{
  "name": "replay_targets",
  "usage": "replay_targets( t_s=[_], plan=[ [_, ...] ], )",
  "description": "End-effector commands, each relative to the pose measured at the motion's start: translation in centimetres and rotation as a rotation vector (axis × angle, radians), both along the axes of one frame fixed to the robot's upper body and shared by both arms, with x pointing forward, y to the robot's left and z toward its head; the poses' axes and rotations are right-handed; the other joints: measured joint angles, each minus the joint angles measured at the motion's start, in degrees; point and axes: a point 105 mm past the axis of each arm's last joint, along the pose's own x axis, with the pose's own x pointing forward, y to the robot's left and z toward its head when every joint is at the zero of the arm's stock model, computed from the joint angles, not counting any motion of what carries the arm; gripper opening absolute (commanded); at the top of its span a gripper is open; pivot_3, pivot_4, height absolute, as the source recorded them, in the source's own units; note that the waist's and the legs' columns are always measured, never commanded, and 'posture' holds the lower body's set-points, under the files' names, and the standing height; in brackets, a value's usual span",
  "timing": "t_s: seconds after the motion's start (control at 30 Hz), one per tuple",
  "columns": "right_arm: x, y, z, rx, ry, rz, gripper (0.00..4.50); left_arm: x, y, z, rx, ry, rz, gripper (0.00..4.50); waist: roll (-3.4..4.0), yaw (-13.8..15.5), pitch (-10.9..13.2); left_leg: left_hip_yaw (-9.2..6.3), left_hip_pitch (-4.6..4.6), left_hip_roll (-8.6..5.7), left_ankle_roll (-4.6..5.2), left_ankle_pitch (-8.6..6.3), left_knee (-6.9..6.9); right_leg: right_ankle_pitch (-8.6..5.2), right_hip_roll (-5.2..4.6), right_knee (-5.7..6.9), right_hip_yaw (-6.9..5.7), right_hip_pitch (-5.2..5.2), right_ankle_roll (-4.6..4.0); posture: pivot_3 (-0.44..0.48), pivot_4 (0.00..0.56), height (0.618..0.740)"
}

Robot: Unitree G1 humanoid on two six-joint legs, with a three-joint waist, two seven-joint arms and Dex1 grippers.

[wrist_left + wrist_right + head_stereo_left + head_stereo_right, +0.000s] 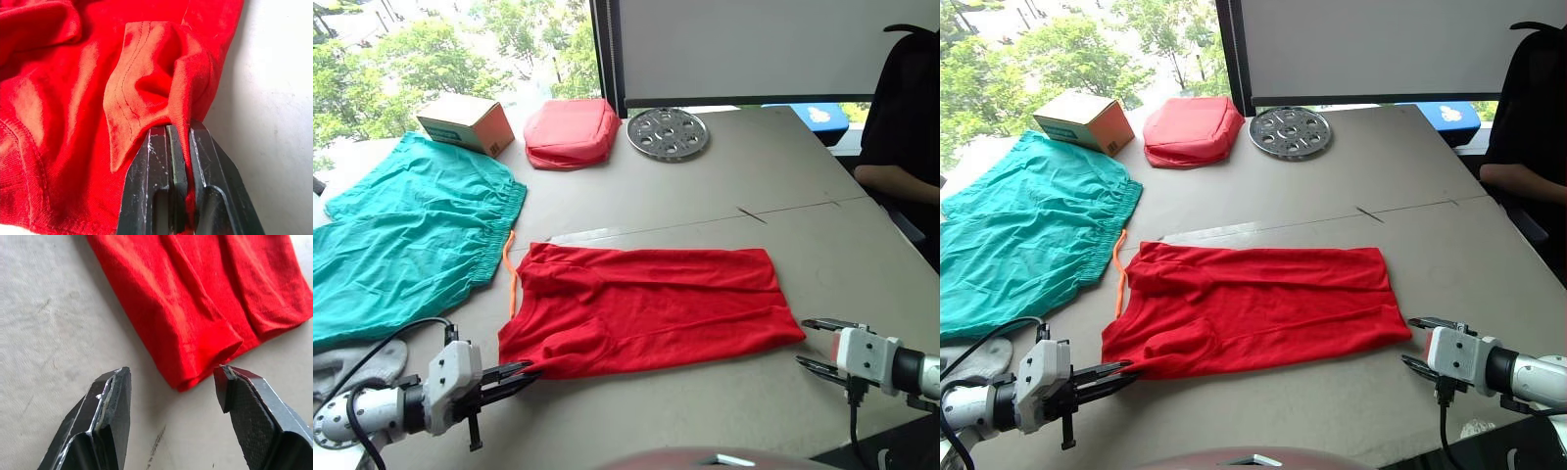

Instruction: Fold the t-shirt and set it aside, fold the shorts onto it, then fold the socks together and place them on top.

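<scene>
Left fingers (168, 161) pinch the thin red t-shirt's (646, 304) stitched corner; right fingers (117, 387) are partly open.

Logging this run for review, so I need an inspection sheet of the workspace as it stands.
Surface: grey table, a seam across it.
Job's things: t-shirt lying flat, partly folded; shorts spread at the robot's left; socks by the shorts' near edge.
Clutter: padded pouch, cardboard box, metal disc at the far side.
Grippers: left gripper shut on the t-shirt's near corner; right gripper open, just short of the opposite corner.
Cables: black cable at the left arm.
Surroundings: window with trees; person seated at right.
</scene>
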Motion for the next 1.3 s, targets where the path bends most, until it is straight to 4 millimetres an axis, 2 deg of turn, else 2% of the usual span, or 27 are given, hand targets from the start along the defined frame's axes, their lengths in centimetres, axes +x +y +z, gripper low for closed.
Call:
replay_targets(
  t_s=[0.03,0.27,0.37,0.43,0.47,0.53,0.7,0.9,1.1,1.2,1.3],
  plan=[
    [0.2,1.2,-0.2,0.011,-0.01,0.05,2.89,-0.1,0.4,0.4,0.016,-0.026,0.001,0.0,-0.01,0.0,0.0,0.0,0.0,0.0,0.0,0.0,0.0,0.0,0.0,-0.01,0.0,0.0,0.0,0.0,0.15,0.74],
    [1.0,1.1,-2.0,-0.024,0.019,0.07,2.89,-0.3,0.1,0.5,0.019,-0.035,-0.002,0.0,-0.16,-0.1,0.0,-0.03,-0.02,-0.02,0.0,0.0,-0.01,0.01,0.04,-0.01,-0.01,0.0,-0.02,0.0,0.15,0.74],
    [1.4,0.9,-2.2,-0.011,0.041,0.051,2.02,-0.9,-0.7,0.6,0.015,-0.041,-0.006,0.0,-0.36,-0.3,-0.1,0.04,0.05,0.04,0.0,0.0,-0.01,0.01,0.05,-0.01,0.0,0.0,-0.02,0.0,0.15,0.74],
    [1.6,0.8,-1.9,-0.009,0.036,0.047,1.16,-1.4,-1.6,0.8,0.011,-0.046,-0.009,0.0,-0.38,-0.2,-0.1,0.07,0.08,0.09,0.0,0.0,0.0,0.01,0.04,-0.03,0.01,0.01,-0.02,0.0,0.15,0.74],
    [1.6,0.7,-1.7,-0.011,0.032,0.048,0.5,-1.6,-2.2,0.9,0.008,-0.049,-0.012,0.0,-0.37,-0.1,-0.1,0.09,0.07,0.12,-0.03,0.01,0.06,0.02,0.01,-0.03,0.02,-0.01,-0.03,0.0,0.15,0.74],
    [1.7,0.6,-1.3,-0.012,0.028,0.044,0.03,-2.1,-3.4,1.2,0.002,-0.054,-0.017,0.0,-0.36,-0.1,-0.1,0.13,0.05,0.1,-0.03,0.01,0.07,0.02,-0.06,-0.05,0.04,-0.01,-0.03,0.0,0.15,0.74],
    [2.0,0.4,0.1,0.01,0.024,0.005,0.03,-2.5,-5.3,2.2,-0.026,-0.039,0.013,0.0,-0.34,0.2,0.0,0.06,-0.04,0.01,-0.02,0.0,0.06,0.02,-0.07,-0.11,0.08,-0.01,-0.03,0.0,0.15,0.74],
    [1.8,0.2,2.0,0.078,0.098,-0.045,0.03,-3.1,-5.6,2.7,-0.054,0.071,0.043,0.0,-0.11,0.1,0.1,-0.05,-0.05,-0.08,0.01,-0.01,0.0,0.02,0.11,-0.09,0.08,0.0,-0.03,0.0,0.15,0.74],
    [0.7,0.3,3.8,0.103,0.202,-0.029,0.03,-2.2,-2.7,3.0,-0.065,0.209,0.05,0.0,-0.02,0.3,0.2,-0.14,-0.04,-0.05,0.0,0.0,0.0,0.02,0.23,-0.08,0.07,0.0,-0.03,0.0,0.15,0.74],
    [0.5,0.4,5.0,0.167,0.248,-0.053,0.03,-0.2,-1.3,4.4,-0.129,0.285,0.06,0.0,-0.08,0.4,0.2,-0.14,-0.04,-0.04,0.0,0.0,0.01,0.02,0.23,-0.09,0.08,0.0,-0.03,0.0,0.15,0.74],
    [0.6,0.5,6.2,0.239,0.298,-0.073,0.03,0.9,-1.1,6.0,-0.216,0.369,0.041,0.0,-0.12,0.3,0.3,-0.14,-0.05,0.01,0.0,0.0,0.03,0.02,0.23,-0.08,0.08,0.0,-0.03,0.0,0.15,0.74]
  ],
)
